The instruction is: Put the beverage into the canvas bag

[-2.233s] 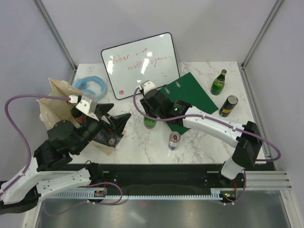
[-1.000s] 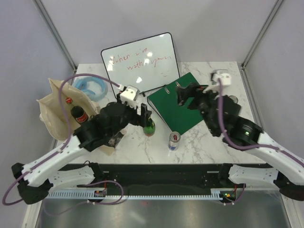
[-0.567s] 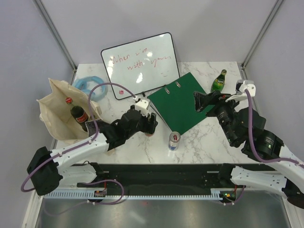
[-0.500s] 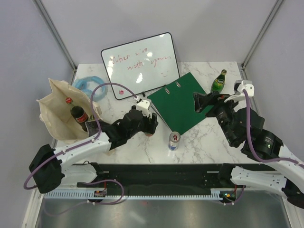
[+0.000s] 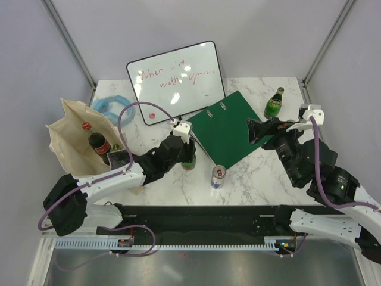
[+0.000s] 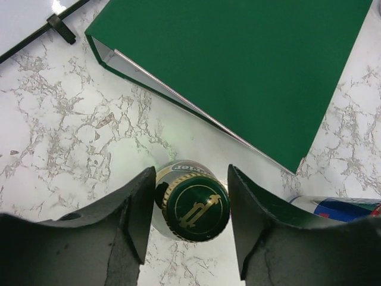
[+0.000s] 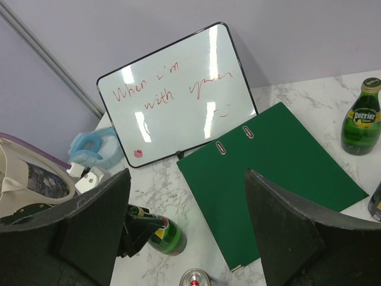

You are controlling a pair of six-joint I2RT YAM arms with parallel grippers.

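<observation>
A green glass bottle (image 5: pixel 189 162) stands on the marble in front of the green folder. My left gripper (image 5: pixel 186 154) is down over it. In the left wrist view the jaws are closing on both sides of its green-and-gold cap (image 6: pixel 195 208), not yet shut on the bottle's neck. The right wrist view shows the same bottle (image 7: pixel 171 236) leaning slightly between those jaws. The beige canvas bag (image 5: pixel 66 132) stands open at the table's left with a cola bottle (image 5: pixel 97 143) inside. My right gripper (image 5: pixel 265 128) hangs open and empty above the folder's right edge (image 7: pixel 187 174).
A green folder (image 5: pixel 229 126) lies mid-table, with a whiteboard (image 5: pixel 175 80) propped behind it. A silver-blue can (image 5: pixel 218 176) stands just right of the bottle at my left gripper. A second green bottle (image 5: pixel 274 103) stands far right, and a blue tape roll (image 5: pixel 112 107) lies behind the bag.
The left arm came down to the green bottle and its jaws closed in on the neck. The right arm pulled away from that bottle to the right side.
</observation>
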